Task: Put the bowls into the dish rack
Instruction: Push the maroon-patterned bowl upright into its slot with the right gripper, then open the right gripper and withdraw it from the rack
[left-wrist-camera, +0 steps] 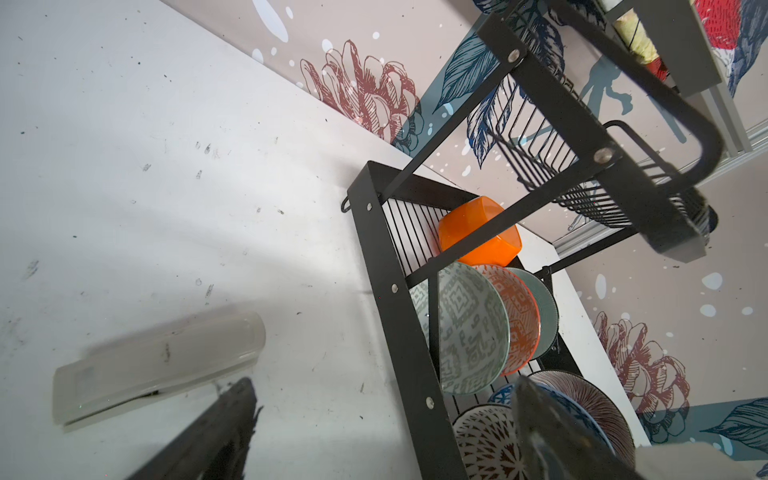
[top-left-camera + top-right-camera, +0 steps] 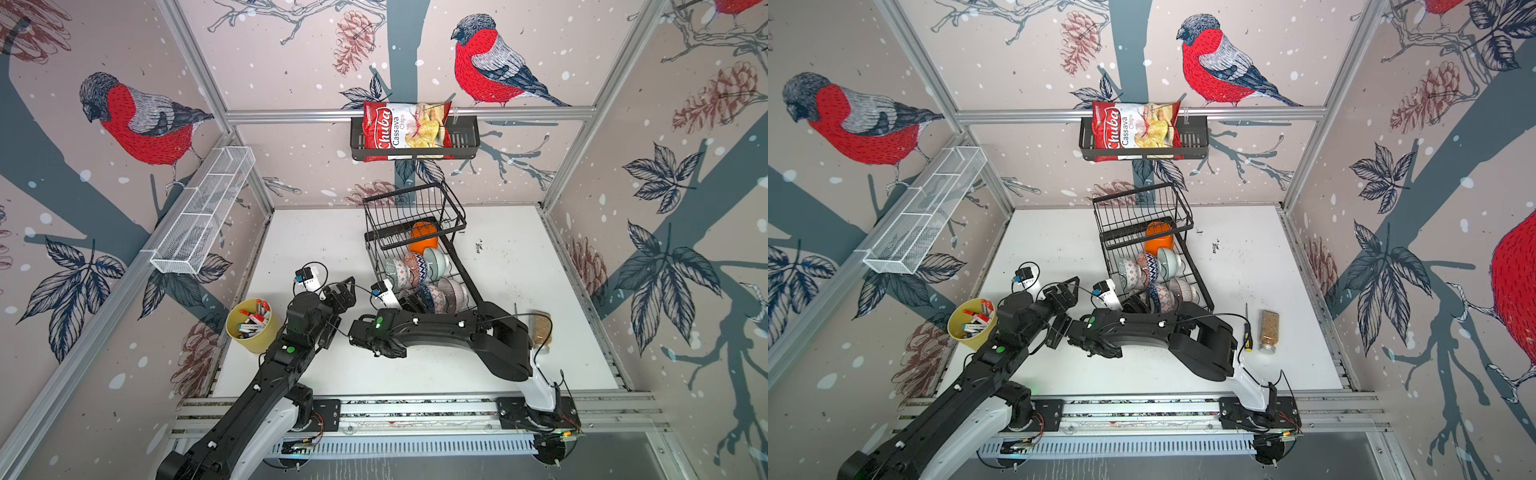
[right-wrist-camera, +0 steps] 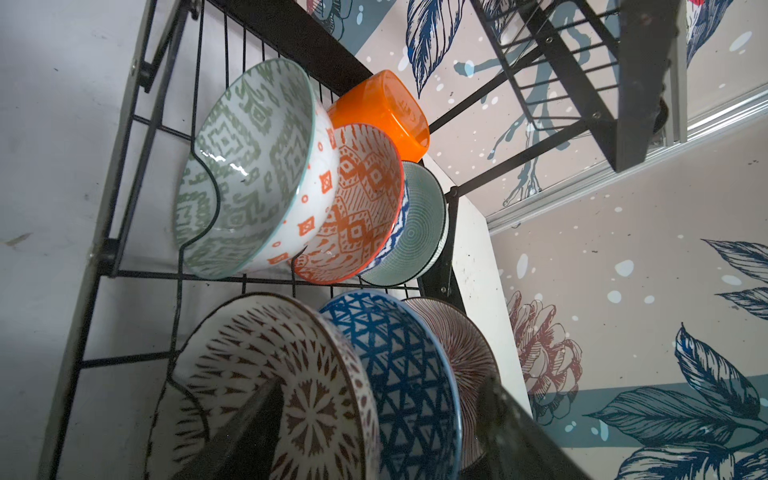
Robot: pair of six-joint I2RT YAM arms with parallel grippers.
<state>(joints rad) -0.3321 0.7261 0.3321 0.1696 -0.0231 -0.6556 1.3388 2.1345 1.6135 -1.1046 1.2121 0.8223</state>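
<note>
Leaning edgewise in dish rack (image 1: 401,324): patterned bowls (image 3: 249,166) | left hand (image 2: 344,287), right hand (image 3: 376,390) apart

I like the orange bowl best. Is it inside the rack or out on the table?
Inside. The orange bowl sits tipped on the dish rack base, beneath its raised basket.

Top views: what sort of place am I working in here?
Probably a robot test cell staged as a kitchen corner, not a real kitchen: bare aluminium frame bars holding bird-print wall panels, and a black wire dish rack on a white tabletop.
</note>
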